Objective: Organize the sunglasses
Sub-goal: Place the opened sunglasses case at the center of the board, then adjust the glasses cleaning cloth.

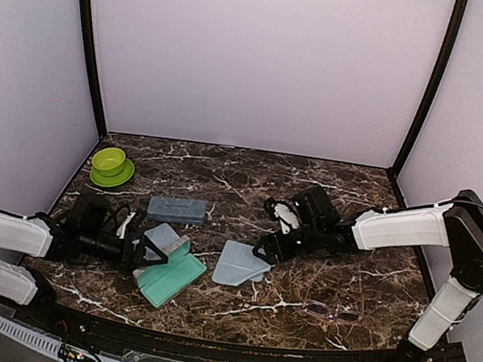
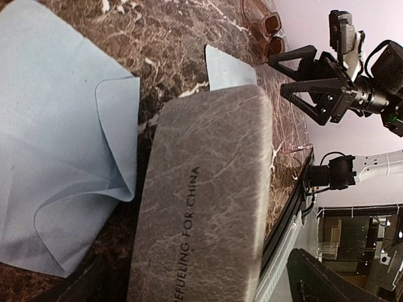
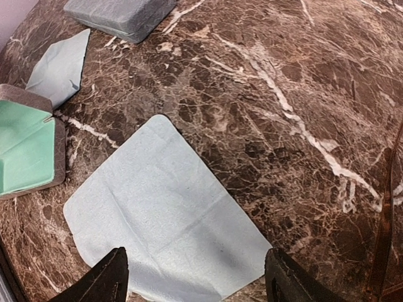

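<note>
Left tool spread, right tool spread, empty

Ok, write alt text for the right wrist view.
A light blue square cloth lies flat on the dark brown marble table, beneath the open right gripper. At left sit an open mint-lined case, another blue cloth and a closed grey case.

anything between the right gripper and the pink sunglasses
Nothing visible does. The right gripper hangs open over a blue cloth. The pink sunglasses lie on the table toward its near edge, apart from the cloth, with only bare surface between.
</note>
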`<state>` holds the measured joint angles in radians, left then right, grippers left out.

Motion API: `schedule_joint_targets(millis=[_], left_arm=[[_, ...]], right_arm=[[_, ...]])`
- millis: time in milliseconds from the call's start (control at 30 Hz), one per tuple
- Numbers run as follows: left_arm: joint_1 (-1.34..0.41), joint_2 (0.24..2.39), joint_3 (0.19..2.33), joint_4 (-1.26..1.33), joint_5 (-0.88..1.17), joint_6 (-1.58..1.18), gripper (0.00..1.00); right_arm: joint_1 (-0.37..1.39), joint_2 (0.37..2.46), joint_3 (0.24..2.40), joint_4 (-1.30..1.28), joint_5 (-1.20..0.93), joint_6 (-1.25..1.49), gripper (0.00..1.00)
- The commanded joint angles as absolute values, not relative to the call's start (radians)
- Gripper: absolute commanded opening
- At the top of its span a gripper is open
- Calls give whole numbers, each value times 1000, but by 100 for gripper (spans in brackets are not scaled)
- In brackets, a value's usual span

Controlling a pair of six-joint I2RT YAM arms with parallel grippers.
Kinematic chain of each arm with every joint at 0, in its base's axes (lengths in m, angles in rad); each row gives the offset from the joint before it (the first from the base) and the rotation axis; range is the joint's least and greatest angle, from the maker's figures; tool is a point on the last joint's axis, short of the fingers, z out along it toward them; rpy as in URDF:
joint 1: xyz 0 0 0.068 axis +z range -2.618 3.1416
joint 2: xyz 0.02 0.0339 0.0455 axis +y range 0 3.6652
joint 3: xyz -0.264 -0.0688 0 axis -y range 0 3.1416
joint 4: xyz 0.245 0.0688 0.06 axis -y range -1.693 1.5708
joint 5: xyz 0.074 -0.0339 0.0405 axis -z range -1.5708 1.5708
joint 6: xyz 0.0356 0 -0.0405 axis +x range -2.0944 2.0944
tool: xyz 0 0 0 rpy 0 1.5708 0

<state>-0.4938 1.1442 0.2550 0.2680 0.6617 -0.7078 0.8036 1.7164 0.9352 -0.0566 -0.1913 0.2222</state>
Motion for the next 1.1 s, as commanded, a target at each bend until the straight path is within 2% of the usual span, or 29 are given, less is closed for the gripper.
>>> schedule_joint_targets(millis=[0, 300, 667, 1067], left_arm=[[-498, 1062, 324, 123, 597, -640, 99], [-500, 914, 460, -107, 324, -512, 96], [-518, 928, 545, -96, 278, -459, 93], [-638, 1022, 647, -107, 206, -408, 92]], right_arm=[[796, 1726, 975, -91, -115, 244, 73], [774, 1784, 1016, -185, -96, 226, 55], [756, 1839, 1041, -214, -115, 203, 43], [780, 1842, 1032, -234, -49, 176, 22]])
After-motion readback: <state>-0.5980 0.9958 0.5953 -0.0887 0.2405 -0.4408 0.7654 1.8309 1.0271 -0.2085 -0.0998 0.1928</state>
